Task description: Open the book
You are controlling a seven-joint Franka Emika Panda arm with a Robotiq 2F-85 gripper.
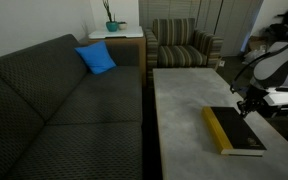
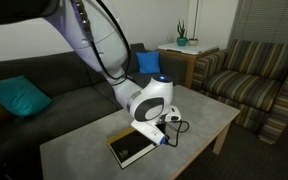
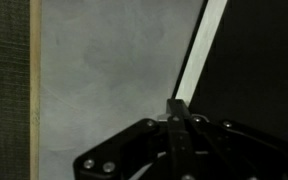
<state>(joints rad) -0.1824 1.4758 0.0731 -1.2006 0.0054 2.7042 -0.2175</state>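
The book (image 1: 234, 131) lies flat and closed on the grey table (image 1: 184, 110), black cover up, yellow spine toward the table's middle. It also shows in an exterior view (image 2: 134, 147) near the table's front edge. In the wrist view the black cover (image 3: 259, 60) fills the right side, with its pale edge (image 3: 199, 55) running diagonally. My gripper (image 1: 246, 103) (image 2: 170, 127) hovers at the book's far edge. In the wrist view the fingers (image 3: 177, 108) are pressed together at the book's edge, with nothing between them.
A dark grey sofa (image 1: 54, 100) with a blue cushion (image 1: 96, 58) runs along the table. A striped armchair (image 1: 182, 45) and a side table with a plant (image 1: 112, 25) stand behind. A teal cushion (image 2: 19, 97) lies on the sofa.
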